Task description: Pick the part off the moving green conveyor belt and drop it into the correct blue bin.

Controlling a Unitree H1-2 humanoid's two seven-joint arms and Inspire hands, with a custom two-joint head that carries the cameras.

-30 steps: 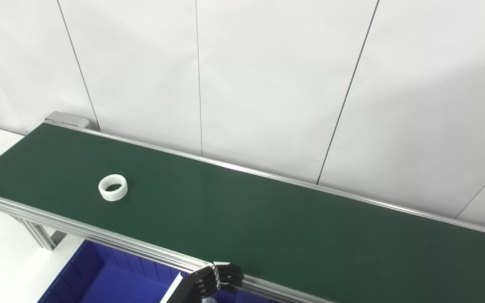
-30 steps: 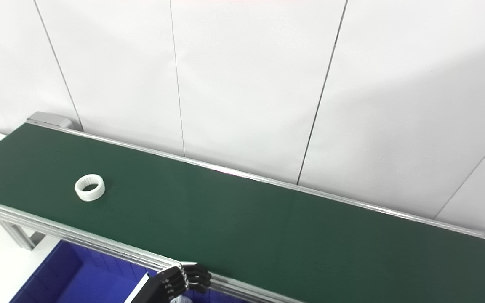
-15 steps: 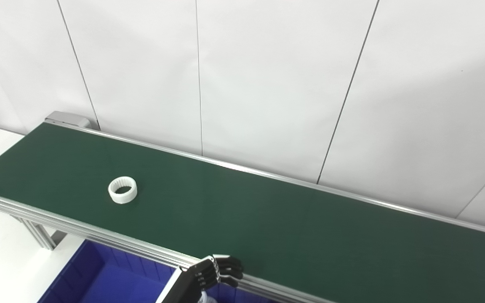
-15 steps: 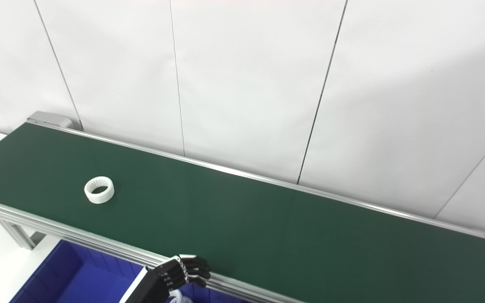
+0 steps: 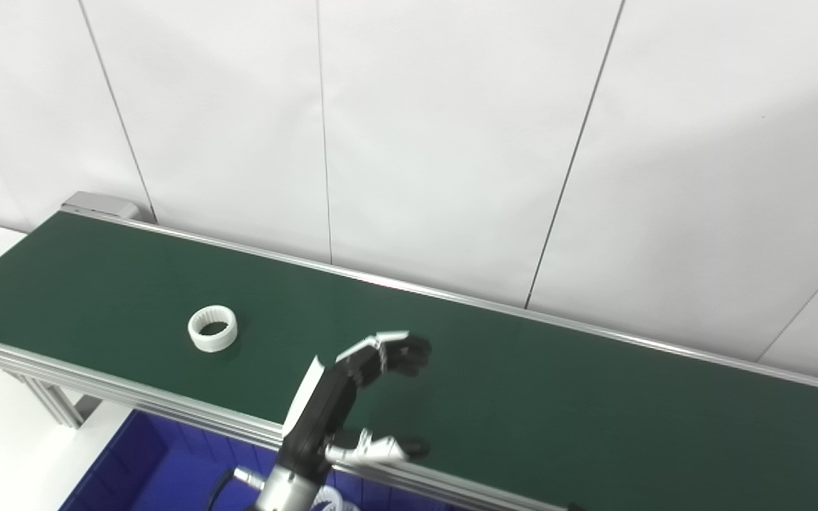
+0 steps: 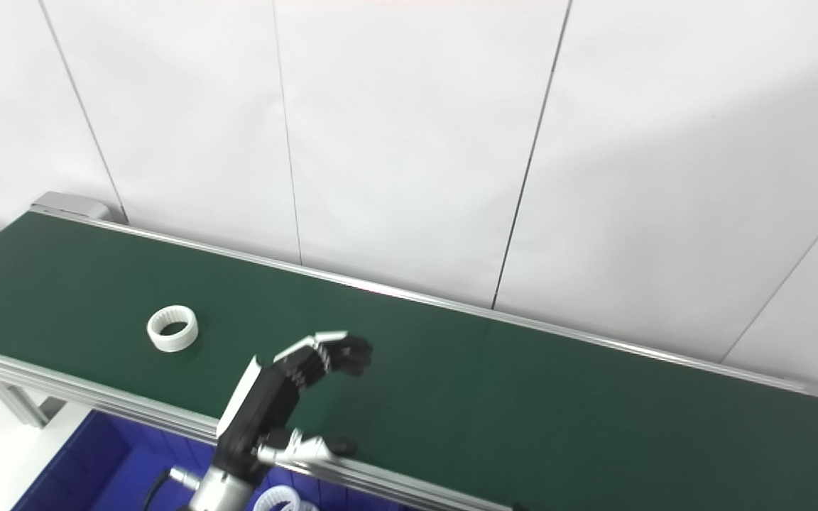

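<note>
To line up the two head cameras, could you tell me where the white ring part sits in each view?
Left eye view: the white ring lies on the green belt, left of centre, left of the raised left hand.
Right eye view: the ring lies further left in the picture.
Shared landmark: the grey end cap at the belt's far-left corner.

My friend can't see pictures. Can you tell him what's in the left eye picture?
A robot's left hand, open and holding nothing, reaches up over a long green conveyor belt. A small white ring lies on the belt to the hand's left, and a blue bin sits below the belt's near edge.
</note>
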